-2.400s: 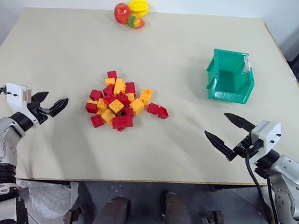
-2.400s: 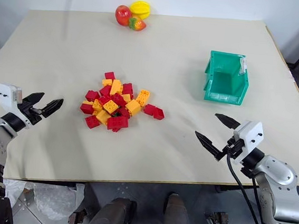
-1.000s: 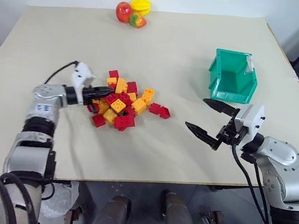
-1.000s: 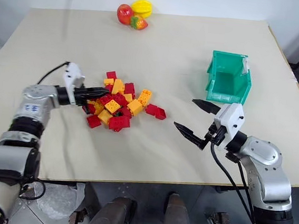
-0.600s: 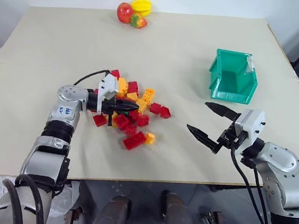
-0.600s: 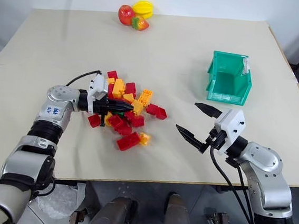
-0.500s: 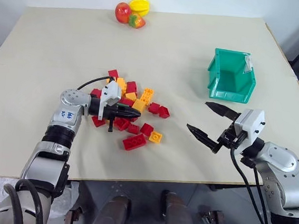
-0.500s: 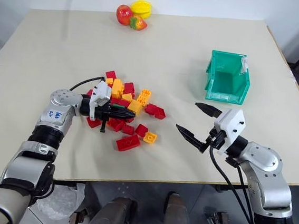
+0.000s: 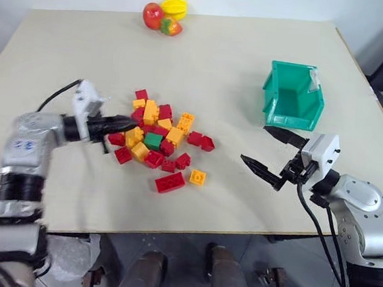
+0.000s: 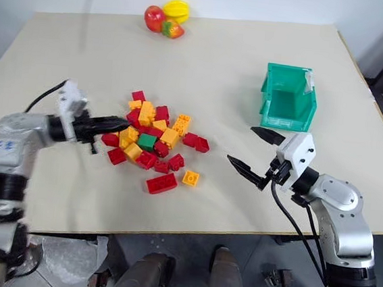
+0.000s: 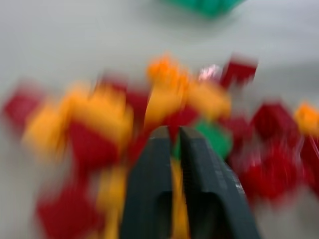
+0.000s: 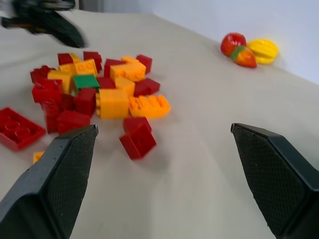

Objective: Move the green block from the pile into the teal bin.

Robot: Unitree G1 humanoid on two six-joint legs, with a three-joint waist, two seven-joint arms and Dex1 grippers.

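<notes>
- The green block lies exposed in the middle of the pile, with red and orange-yellow bricks touching it on all sides.
- The left gripper sits at the pile's left edge, its tip by the outer bricks. Its fingers look nearly pressed together, with a thin gap between them in the wrist view, though motion blur there makes this hard to judge; nothing seems held.
- The right gripper hangs above the table between the pile and the teal bin, its fingers spread wide and empty.
- The teal bin stands upright, well apart from the pile, on the right gripper's far side.
- A long red brick and a small orange brick lie loose just beside the pile's near edge.
- Toy fruit rests at the table's far edge.
</notes>
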